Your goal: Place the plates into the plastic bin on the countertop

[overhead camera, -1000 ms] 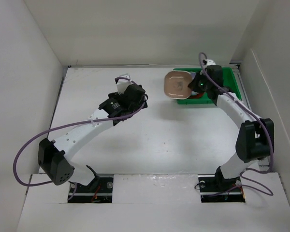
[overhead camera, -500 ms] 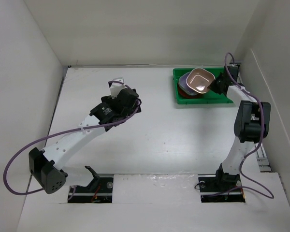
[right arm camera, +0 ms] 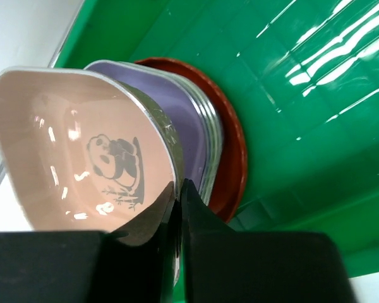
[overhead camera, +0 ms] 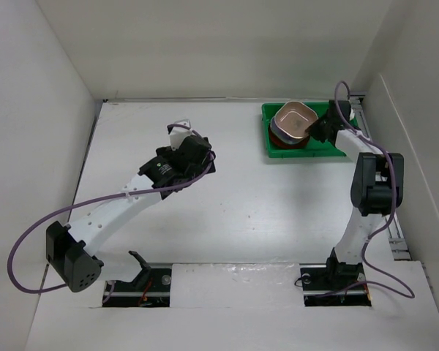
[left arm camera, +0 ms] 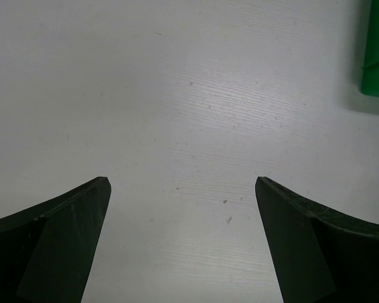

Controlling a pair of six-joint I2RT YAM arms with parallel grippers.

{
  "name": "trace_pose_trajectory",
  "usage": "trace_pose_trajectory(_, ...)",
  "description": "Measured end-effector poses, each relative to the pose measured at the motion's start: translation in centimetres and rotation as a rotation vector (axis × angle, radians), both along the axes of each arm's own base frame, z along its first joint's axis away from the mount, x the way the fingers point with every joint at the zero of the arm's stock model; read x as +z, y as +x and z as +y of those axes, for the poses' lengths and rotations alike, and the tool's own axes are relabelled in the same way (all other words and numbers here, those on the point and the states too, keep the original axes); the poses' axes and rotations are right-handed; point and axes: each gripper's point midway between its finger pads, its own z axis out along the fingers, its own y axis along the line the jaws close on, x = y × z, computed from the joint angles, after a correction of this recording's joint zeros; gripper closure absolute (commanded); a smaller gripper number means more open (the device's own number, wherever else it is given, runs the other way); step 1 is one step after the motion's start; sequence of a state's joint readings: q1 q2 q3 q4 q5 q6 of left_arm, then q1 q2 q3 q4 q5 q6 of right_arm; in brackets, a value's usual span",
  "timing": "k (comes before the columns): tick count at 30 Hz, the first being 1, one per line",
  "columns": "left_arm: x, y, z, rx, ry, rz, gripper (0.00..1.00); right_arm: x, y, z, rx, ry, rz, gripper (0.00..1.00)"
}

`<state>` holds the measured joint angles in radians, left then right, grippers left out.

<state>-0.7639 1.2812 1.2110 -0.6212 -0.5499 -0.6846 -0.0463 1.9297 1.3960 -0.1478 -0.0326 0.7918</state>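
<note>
Right gripper (overhead camera: 323, 130) holds a tan-brown plate (overhead camera: 295, 121) tilted over the stack in the green plastic bin (overhead camera: 307, 153) at the far right corner.

The task looks nearly done. The right gripper is pinching the rim of this panda-printed plate, which leans on a lilac plate (right arm camera: 170, 107) and a red plate (right arm camera: 230, 145) already stacked in the bin; what seems left is to release it. How many plates lie beneath cannot be counted. The left gripper (left arm camera: 182, 183) hangs spread wide and holds nothing. No other plates show on the plain white surface (overhead camera: 263, 205), which is enclosed by white walls (overhead camera: 58, 73).
</note>
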Motion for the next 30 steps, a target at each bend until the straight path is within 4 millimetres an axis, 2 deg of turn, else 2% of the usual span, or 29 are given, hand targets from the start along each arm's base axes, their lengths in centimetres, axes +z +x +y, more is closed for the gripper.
trace_pose_trajectory(1,-0.1,0.0,0.0,-0.001,0.0,0.001,0.0,0.0,0.0,0.3,0.0,0.006,0.0,0.63)
trace_pose_trajectory(2,-0.1,0.0,0.0,-0.002,0.0,0.002,0.0,0.0,0.0,0.5,0.0,0.011,0.0,0.37)
trace_pose_trajectory(4,-0.3,-0.1,0.0,-0.003,0.001,0.006,0.0,0.2,0.1,0.8,0.001,0.012,-0.007,0.23)
trace_pose_trajectory(5,-0.3,-0.1,0.0,-0.005,0.002,0.007,0.0,0.3,0.1,1.0,0.001,0.011,-0.01,0.06)
trace_pose_trajectory(8,-0.3,-0.1,0.0,-0.009,0.003,0.006,0.0,1.4,-0.8,1.4,0.001,-0.002,-0.028,0.03)
trace_pose_trajectory(9,-0.2,-0.1,0.0,-0.01,0.003,0.005,0.0,2.3,-1.3,1.3,-0.001,-0.009,-0.042,0.0)
trace_pose_trajectory(11,-0.1,-0.1,0.0,-0.008,0.001,0.002,0.0,4.5,-2.1,1.5,0.003,-0.031,-0.082,0.0)
trace_pose_trajectory(14,0.3,-0.2,0.5,0.01,0.001,-0.013,0.0,9.9,-3.7,1.7,0.021,-0.09,-0.193,0.0)
trace_pose_trajectory(17,1.2,-0.3,1.3,0.044,0.01,-0.028,0.0,16.0,-6.4,2.2,0.045,-0.2,-0.314,0.0)
trace_pose_trajectory(20,3.3,-0.4,2.3,0.08,0.012,-0.064,0.0,21.4,-11.3,4.1,0.102,-0.302,-0.425,0.0)
trace_pose_trajectory(23,6.6,-0.7,3.6,0.119,-0.013,-0.134,0.0,25.1,-16.9,6.3,0.206,-0.369,-0.539,0.0)
trace_pose_trajectory(27,11.5,-2.4,7.0,0.188,-0.071,-0.264,0.0,26.8,-23.1,7.0,0.304,-0.444,-0.595,0.0)
trace_pose_trajectory(30,13.1,-4.3,9.8,0.23,-0.109,-0.346,0.0,26.4,-26.2,6.3,0.344,-0.506,-0.58,0.0)
